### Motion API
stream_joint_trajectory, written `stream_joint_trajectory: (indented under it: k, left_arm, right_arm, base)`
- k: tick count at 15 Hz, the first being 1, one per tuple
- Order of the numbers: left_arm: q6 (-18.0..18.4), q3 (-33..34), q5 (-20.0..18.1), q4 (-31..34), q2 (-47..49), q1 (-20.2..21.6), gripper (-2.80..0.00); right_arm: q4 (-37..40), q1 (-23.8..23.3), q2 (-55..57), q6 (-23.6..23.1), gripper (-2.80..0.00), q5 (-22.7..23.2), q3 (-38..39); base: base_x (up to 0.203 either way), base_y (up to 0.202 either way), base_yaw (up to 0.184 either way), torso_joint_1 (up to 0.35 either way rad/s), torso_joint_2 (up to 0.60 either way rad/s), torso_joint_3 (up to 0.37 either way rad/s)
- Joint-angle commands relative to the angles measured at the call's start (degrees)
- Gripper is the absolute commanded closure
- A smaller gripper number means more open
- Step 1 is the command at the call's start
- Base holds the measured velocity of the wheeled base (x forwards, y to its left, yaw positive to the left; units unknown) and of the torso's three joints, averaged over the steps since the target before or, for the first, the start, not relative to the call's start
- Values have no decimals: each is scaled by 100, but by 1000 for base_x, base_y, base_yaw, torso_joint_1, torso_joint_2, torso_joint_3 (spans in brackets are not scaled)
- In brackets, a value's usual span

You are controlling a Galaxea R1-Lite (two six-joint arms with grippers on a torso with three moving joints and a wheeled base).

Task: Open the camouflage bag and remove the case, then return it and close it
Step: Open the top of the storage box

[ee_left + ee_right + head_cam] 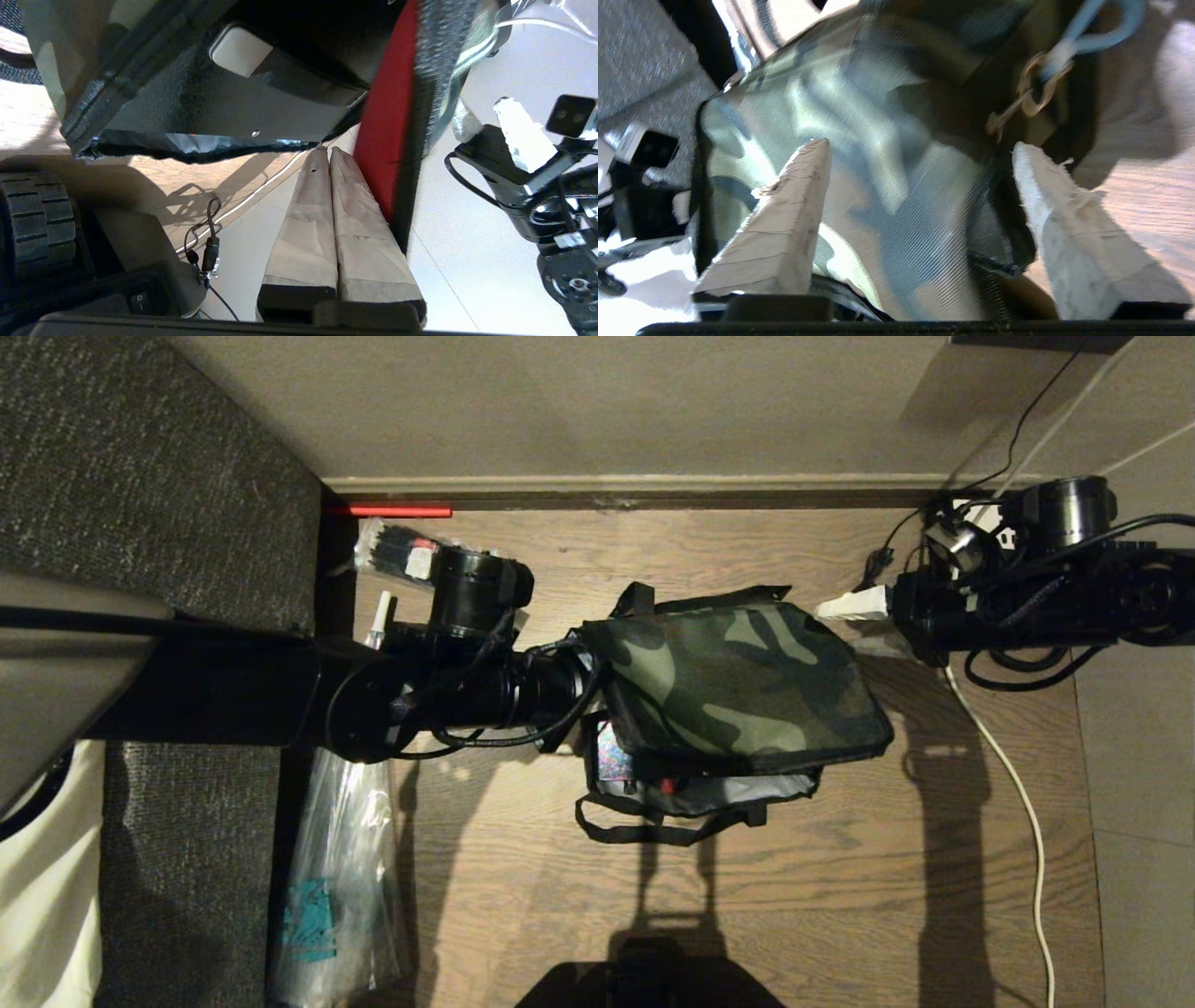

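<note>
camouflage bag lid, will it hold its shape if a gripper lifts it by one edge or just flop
The camouflage bag lid is thin fabric that already sags over the opening, so it will probably droop. Its weave looks shiny in the right wrist view, perhaps slippery. The loose black strap will likely dangle.

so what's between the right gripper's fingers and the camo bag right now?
Nothing. In the head view the right gripper's fingertips reach the edge of the camouflage bag. The right wrist view shows its fingers spread, holding nothing.
</note>
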Motion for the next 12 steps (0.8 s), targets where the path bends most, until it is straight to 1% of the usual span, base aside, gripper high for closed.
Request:
stream_joint_trajectory:
  k: [1,2,5,6,7,8,9,12]
  left_arm:
    - [-34,-4,-11,-11,6,7,0]
    - [-34,-7,-11,-11,17,7,0]
    - [-34,-7,-11,-11,17,16,0]
    - [-34,-7,-11,-11,17,16,0]
    - [-34,-7,-11,-11,17,25,0]
    - [-34,-7,-11,-11,17,25,0]
    - [-34,-7,-11,-11,17,25,0]
    - [-34,-15,-11,-11,-8,75,0]
  right_arm:
    - [35,-146,28,-12,-280,21,6]
    - [89,-216,44,-95,-280,24,-1]
    - [251,-495,166,-600,-280,-4,10]
    - [279,-522,183,-655,-280,-11,16]
    - [295,-594,203,-841,-280,-11,53]
    - [328,-637,234,-908,-280,-10,38]
    - [379,-637,286,-949,0,-11,3]
    - [674,-668,379,-1296,0,-20,-86]
  base:
    - [0,0,0,0,0,0]
    - [0,0,0,0,0,0]
    - [0,0,0,0,0,0]
    - [0,0,0,0,0,0]
    - [0,0,0,0,0,0]
    - [0,0,0,0,0,0]
    - [0,0,0,0,0,0]
    - [0,0,0,0,0,0]
